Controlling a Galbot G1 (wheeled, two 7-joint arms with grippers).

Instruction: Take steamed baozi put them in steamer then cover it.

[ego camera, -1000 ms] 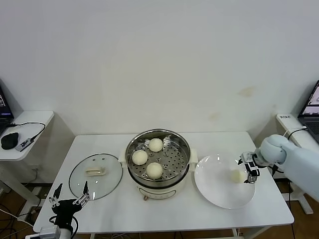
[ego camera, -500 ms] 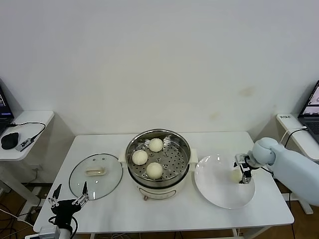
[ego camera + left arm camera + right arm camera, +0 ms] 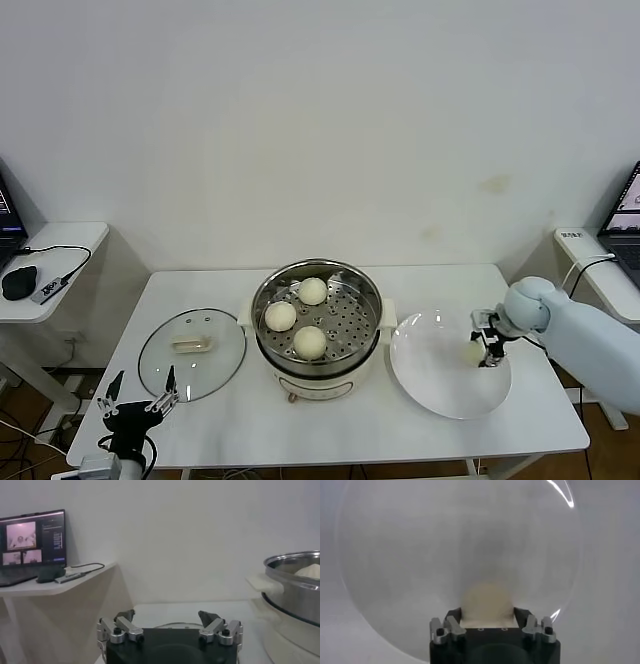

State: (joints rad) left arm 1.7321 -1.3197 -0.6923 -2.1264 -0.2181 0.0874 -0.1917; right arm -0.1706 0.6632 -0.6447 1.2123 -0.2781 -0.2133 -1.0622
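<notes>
On the plate [image 3: 440,385], near its right rim, right gripper [image 3: 483,347] clenched around the last baozi [image 3: 471,351].

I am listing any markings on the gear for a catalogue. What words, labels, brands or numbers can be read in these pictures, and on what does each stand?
No text can be read.
Laptop screen on the side table: picture panels and lines of text, too small to read.
White tag on the side table at the right: dark marks, too blurred to read.
Steamer, cover, plate, baozi: no markings visible.
</notes>
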